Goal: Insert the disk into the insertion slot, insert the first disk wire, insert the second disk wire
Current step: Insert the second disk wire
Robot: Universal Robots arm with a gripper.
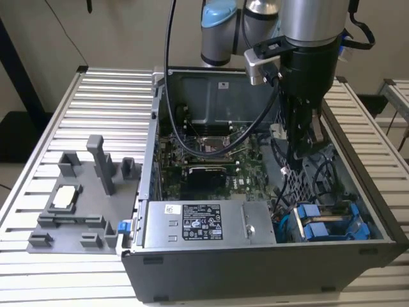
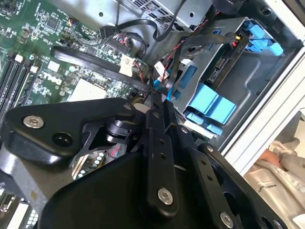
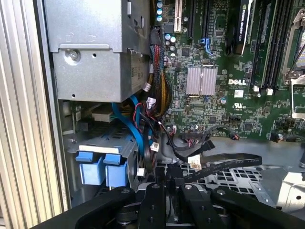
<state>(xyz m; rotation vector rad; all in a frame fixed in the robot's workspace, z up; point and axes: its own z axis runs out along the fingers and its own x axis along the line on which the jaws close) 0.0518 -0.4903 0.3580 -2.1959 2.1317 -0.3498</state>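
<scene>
Judged at the wire stage, with the blue-framed disk [image 3: 102, 168] already seated in the insertion slot [image 3: 105, 142] of the open computer case [image 1: 255, 265]. Poised low by the perforated wall [image 3: 228, 179] among loose cables [image 3: 153, 112] with the tool [image 3: 167, 180] drawn narrow; cannot tell whether any connector is pinched. Calls for a square, careful line-up at the disk's connector edge.

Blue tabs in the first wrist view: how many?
2. Side by side: the outer tab nearer the ribbed table, the inner tab beside the blue cable. Others may be hidden.
</scene>
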